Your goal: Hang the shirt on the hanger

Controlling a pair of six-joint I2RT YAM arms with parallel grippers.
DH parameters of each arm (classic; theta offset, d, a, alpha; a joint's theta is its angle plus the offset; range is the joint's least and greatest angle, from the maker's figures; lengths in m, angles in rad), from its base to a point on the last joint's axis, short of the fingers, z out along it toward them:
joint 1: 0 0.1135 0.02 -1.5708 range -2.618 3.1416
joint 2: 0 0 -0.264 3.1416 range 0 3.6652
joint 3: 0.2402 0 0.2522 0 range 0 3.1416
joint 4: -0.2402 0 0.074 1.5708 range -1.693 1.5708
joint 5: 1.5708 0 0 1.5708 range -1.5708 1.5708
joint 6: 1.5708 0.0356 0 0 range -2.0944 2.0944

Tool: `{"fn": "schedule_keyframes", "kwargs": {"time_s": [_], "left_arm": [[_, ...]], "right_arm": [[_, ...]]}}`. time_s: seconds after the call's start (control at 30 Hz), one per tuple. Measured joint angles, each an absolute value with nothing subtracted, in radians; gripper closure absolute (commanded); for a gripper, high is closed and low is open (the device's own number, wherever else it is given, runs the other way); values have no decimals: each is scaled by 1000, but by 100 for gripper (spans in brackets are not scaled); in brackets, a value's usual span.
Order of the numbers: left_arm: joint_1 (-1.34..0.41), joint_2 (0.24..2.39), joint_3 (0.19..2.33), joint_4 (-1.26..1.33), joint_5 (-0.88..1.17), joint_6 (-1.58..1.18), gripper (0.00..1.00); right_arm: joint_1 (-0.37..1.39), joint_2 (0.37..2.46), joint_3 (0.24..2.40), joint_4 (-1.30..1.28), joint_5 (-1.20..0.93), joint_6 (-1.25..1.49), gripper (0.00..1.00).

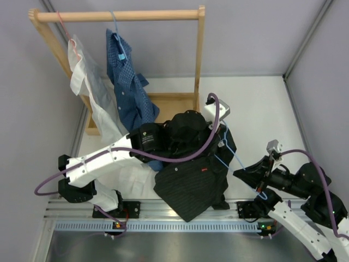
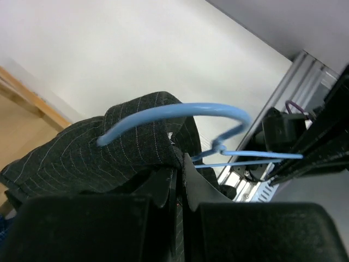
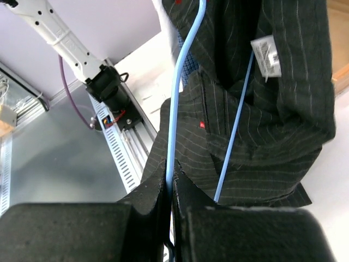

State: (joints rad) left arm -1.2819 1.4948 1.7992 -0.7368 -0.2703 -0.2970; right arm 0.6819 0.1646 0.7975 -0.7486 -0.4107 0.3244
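The black pinstriped shirt [image 1: 191, 183] hangs bunched in mid-air at the table's centre, draped over my left gripper [image 1: 215, 127]. In the left wrist view that gripper [image 2: 181, 164] is shut on a fold of the shirt [image 2: 125, 147], with the light-blue wire hanger's hook [image 2: 180, 112] arching just above it. My right gripper [image 1: 250, 176] is shut on one wire of the hanger [image 1: 240, 161]. In the right wrist view the gripper [image 3: 170, 176] pinches the hanger [image 3: 180, 93], whose wires run up into the shirt [image 3: 256, 136] beside its white neck label [image 3: 266, 56].
A wooden clothes rack [image 1: 117, 15] stands at the back left. It bears a white shirt [image 1: 90, 93] on a pink hanger [image 1: 62, 24] and a blue checked shirt [image 1: 128, 82]. The aluminium base rail [image 1: 163, 210] runs along the near edge. Grey walls close in both sides.
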Motion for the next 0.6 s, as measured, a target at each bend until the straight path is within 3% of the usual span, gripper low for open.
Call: {"fn": "schedule_keyframes", "kwargs": {"time_s": [0.17,0.6], "left_arm": [[-1333,1481,1768,-735,-231,-239,100],[-1374,1476,1793,-743,-308,-261,100]], "right_arm": [[682,165,791,-714,-388,324,100],[682,186,591,-340,-330,419,100]]}}
